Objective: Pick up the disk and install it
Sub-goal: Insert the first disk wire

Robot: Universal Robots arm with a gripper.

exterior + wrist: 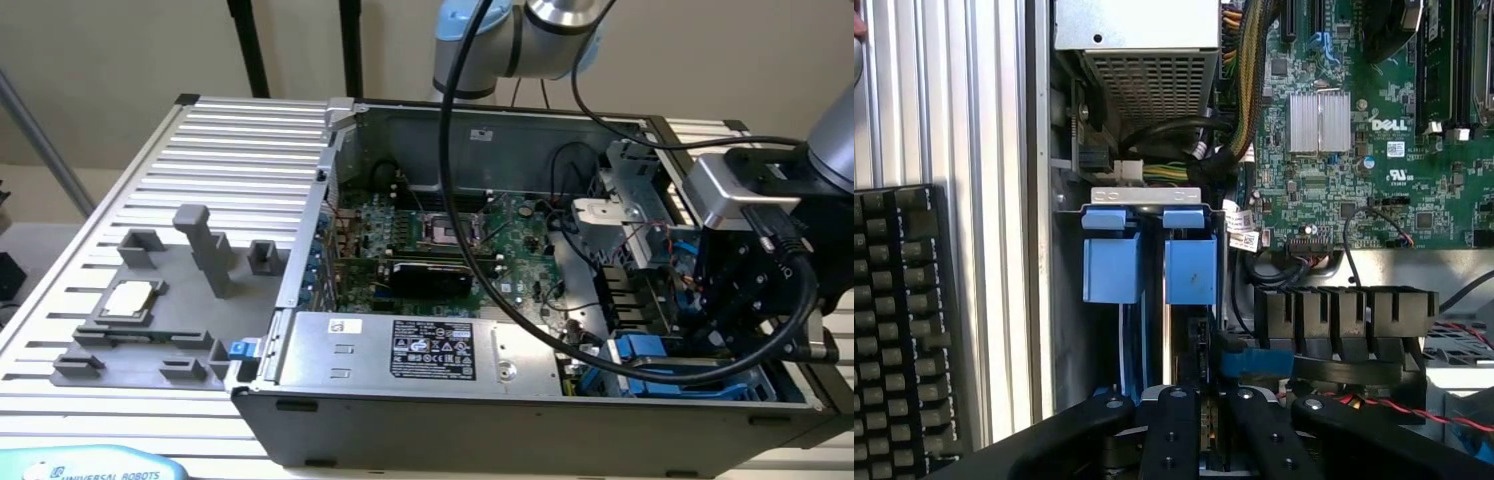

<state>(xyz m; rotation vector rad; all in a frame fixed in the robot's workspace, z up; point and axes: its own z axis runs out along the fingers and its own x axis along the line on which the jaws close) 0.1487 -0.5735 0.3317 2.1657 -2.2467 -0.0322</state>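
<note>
Claw (1199, 440) first: in the wrist view we see its black fingers (1172, 430) drawn close together over the drive bay, pinching the thin edge of the disk (1189, 350), which stands on edge in the slot under the right-hand blue carrier tab (1190, 265). We cannot make out the label or much of the metal body from here, only the blue frame and a narrow dark strip running down to the fingers. Just beside it sits a second blue carrier tab (1114, 265), filling the neighbouring slot. A small silver bracket (1146, 195) caps both slots.

From the exterior view we find the black wrist assembly (754, 290) lowered into the corner of the open computer case (534, 410) at the exterior view's right, with blue carriers (681, 365) showing below it and thick black cables (461, 150) looping across the case.

Moving further out, we pass the silver power supply box (427, 345) with its black label along the near wall, then the green motherboard (454, 235) lying flat in the middle of the case. In the wrist view a black keyboard (899, 330) lies on the ribbed desk (994, 200) beside the case.

Farthest, at the exterior view's left, a grey fixture tray (160, 320) rests on the desk, carrying a small square silver chip (127, 298), well apart from the case.
</note>
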